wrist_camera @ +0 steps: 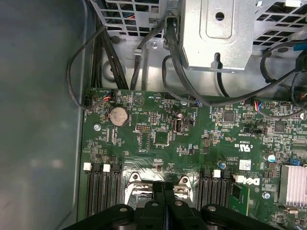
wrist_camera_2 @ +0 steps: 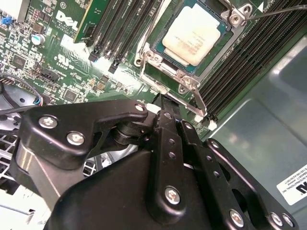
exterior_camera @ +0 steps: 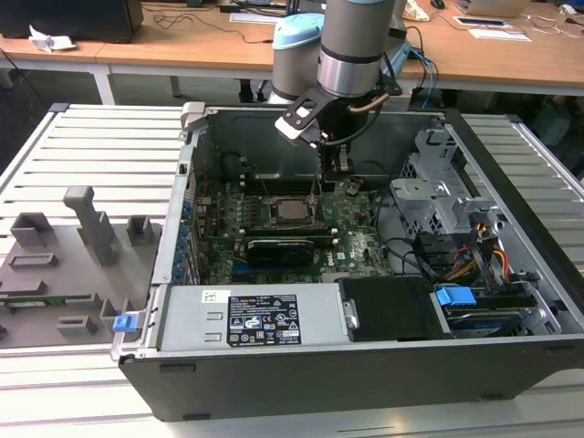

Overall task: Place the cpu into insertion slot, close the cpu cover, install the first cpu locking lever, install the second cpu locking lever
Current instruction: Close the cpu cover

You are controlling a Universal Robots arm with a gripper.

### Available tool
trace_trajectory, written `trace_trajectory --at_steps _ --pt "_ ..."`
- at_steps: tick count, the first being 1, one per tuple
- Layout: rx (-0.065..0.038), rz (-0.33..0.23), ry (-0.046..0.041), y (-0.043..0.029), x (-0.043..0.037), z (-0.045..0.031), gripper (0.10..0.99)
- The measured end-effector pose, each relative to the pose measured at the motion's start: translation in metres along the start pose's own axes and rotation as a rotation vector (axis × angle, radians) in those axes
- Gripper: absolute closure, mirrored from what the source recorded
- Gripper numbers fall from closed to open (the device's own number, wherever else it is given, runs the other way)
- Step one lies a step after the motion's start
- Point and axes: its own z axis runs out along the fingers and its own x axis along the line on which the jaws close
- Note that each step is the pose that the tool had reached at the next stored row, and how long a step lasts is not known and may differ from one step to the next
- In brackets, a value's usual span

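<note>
Beside the raised cpu cover [wrist_camera_2: 146, 45], the gripper [wrist_camera_2: 163, 101], fingers pinched together on nothing, should press the cover down squarely, without slipping.

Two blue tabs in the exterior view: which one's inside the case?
The right blue tab, atop the drive bay at the exterior view's right; the left blue tab sits outside, by the grey tray.

1. Exterior view: is standing off the arm [exterior_camera: 351, 41], looking down across the open computer case [exterior_camera: 301, 383]; arm is entering at upper centre of the frame.
2. Second wrist view: is riding just behind the gripper [wrist_camera_2: 162, 100], facing the cpu [wrist_camera_2: 193, 34] closely.
3. First wrist view: is looking down closely on the green circuit board [wrist_camera: 192, 129]; both wrist views are sharing gripper and board.
</note>
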Motion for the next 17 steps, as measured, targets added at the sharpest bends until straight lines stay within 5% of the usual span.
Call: trace_trajectory --at_steps 11,17 --pt "0.000 0.000 0.0001 -0.0097 0.0006 0.0005 0.980" --pt "0.000 -0.001 -0.0001 -0.0211 0.0011 0.0097 0.980"
